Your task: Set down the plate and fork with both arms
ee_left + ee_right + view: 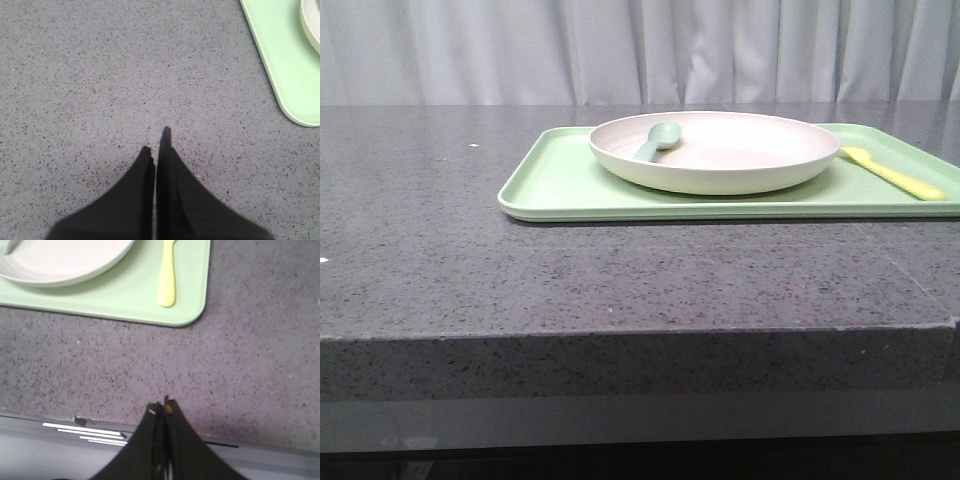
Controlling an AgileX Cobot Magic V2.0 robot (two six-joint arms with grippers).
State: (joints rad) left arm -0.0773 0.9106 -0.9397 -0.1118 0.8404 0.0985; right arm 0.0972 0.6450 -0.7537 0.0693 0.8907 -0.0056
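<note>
Both my grippers — left gripper [156,142], right gripper [161,407] — hang pinched narrow and empty, since the plate [715,150] and fork [895,173] already lie on the tray [560,185].

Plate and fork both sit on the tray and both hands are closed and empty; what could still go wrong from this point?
The spoon lies loose in the plate, so any tilt while lifting could slide it out. The fork lies flat near the tray rim, a thin target the right hand may push instead of pinching. The left hand must open first.
</note>
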